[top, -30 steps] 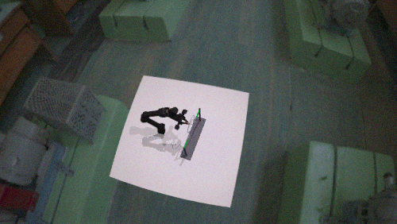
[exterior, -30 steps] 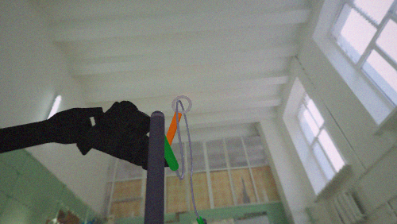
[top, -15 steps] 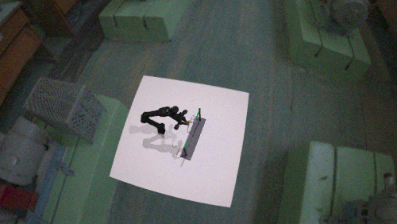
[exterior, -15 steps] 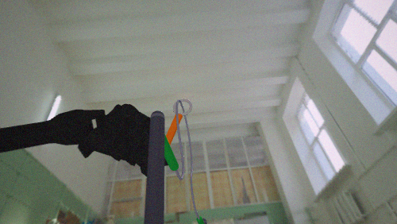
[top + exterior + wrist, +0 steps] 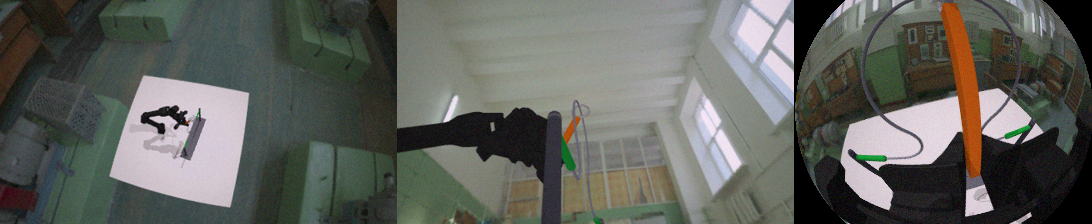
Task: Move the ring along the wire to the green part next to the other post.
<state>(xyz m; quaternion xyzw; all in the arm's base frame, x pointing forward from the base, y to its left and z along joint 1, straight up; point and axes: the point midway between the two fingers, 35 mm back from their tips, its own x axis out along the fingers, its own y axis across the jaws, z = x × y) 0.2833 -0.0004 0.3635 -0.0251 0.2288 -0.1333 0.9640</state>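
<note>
My gripper point(image 5: 184, 121) point(image 5: 964, 135) is shut on the orange handle point(image 5: 571, 129) point(image 5: 962, 90), gripping it near its lower end. The handle points up and away from the fingers to the small grey ring point(image 5: 583, 110) at its tip. The thin grey wire point(image 5: 576, 139) point(image 5: 883, 26) loops in a wide arc close to the ring; I cannot tell whether they touch. A green wire part point(image 5: 568, 156) point(image 5: 198, 112) sits by the near grey post point(image 5: 553, 171). The wrist view shows both green parts, the left one point(image 5: 870, 157) and the right one point(image 5: 1018, 132). In the exterior view the fingertips are hidden behind the post.
The wire stands on a long grey base point(image 5: 194, 138) on a white mat point(image 5: 159, 171). The black arm point(image 5: 159, 114) point(image 5: 456, 131) reaches in from the left. Green machine blocks point(image 5: 329, 36) and a grey crate point(image 5: 63, 105) stand around the mat, well away.
</note>
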